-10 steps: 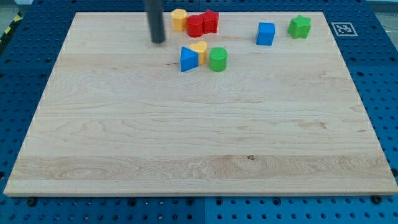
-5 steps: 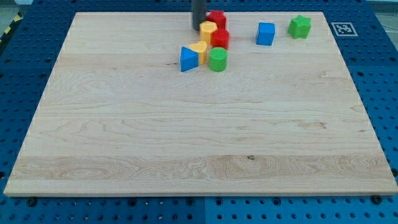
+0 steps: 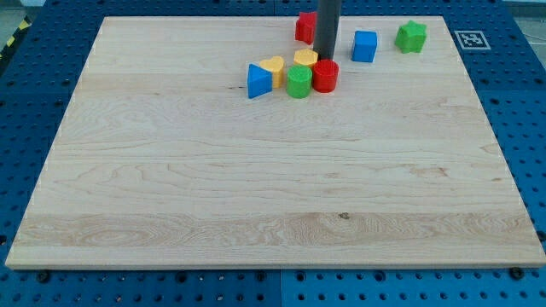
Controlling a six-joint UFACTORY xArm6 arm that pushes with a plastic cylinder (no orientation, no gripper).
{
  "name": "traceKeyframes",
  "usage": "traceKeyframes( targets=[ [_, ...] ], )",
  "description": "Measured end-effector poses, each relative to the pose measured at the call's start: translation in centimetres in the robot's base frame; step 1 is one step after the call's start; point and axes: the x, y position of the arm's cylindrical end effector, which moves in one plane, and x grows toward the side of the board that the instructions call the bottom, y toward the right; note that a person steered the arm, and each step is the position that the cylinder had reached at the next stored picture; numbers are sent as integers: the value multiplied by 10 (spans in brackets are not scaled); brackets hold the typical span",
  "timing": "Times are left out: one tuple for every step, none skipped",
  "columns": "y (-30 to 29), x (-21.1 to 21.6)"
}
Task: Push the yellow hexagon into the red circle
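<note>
Wooden board (image 3: 171, 188) lies bare across its whole left side and lower half, all blocks crowding near the view's top edge. From left to right sit a blue triangle (image 3: 258, 81), a yellow heart (image 3: 274, 68), a green cylinder (image 3: 299, 82), the yellow hexagon (image 3: 305, 58) and the red circle (image 3: 325, 75), packed in one touching cluster. My tip (image 3: 325, 56), a plain rod with nothing to open or close, stands just right of the hexagon and above the red circle, with a red block (image 3: 304, 26) behind it, then a blue cube (image 3: 365, 46) and a green block (image 3: 411, 36) apart toward the right edge.

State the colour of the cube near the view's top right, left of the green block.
Blue: the cube shows plainly in the camera view.
</note>
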Motion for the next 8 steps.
traceKeyframes(
  targets=[
    [7, 4],
    [7, -12],
    [-2, -20],
    [-6, -18],
    [-6, -12],
    [-6, 3],
    [-7, 2],
    [-20, -35]
  ],
)
